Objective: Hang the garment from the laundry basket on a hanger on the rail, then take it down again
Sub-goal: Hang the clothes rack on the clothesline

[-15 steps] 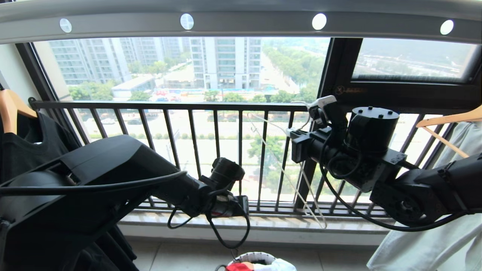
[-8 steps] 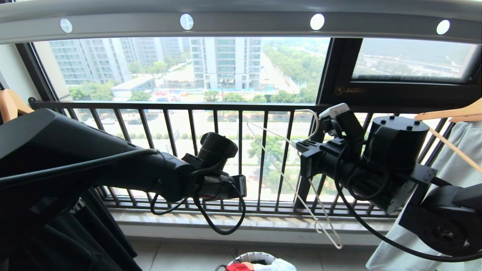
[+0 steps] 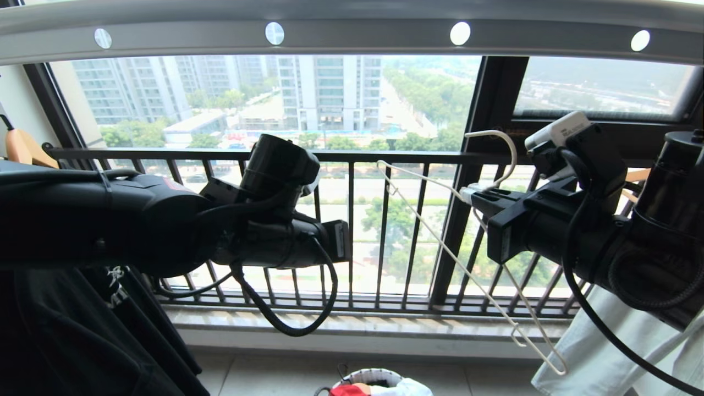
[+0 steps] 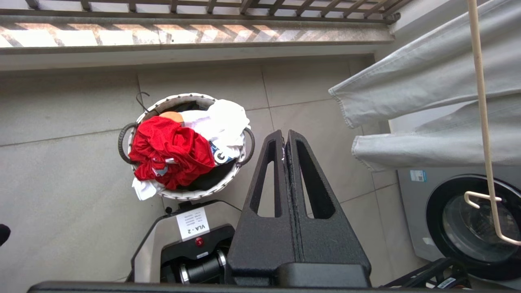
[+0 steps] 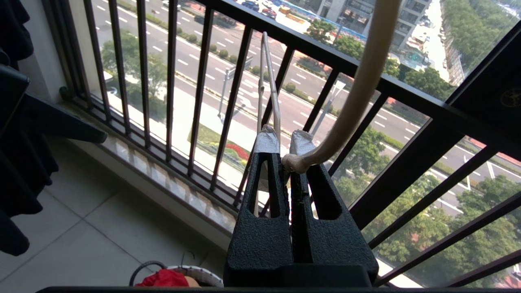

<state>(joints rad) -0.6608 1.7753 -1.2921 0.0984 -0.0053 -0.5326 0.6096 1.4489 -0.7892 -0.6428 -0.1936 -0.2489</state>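
Balcony, rail [image 3: 352, 34] overhead: R gripper [image 5: 285, 151] pinches hanger [image 3: 440, 234] below rail; L gripper [image 4: 285, 140] pressed together, empty, beneath rail.

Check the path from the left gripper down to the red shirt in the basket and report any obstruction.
Nothing visible blocks it. In the left wrist view the shut left gripper looks slantwise down past open floor to the red T-shirt, lying uncovered on top in the laundry basket.

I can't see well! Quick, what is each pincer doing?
Left pincer: closed, holding nothing.
Right pincer: closed on the thin white wire hanger.
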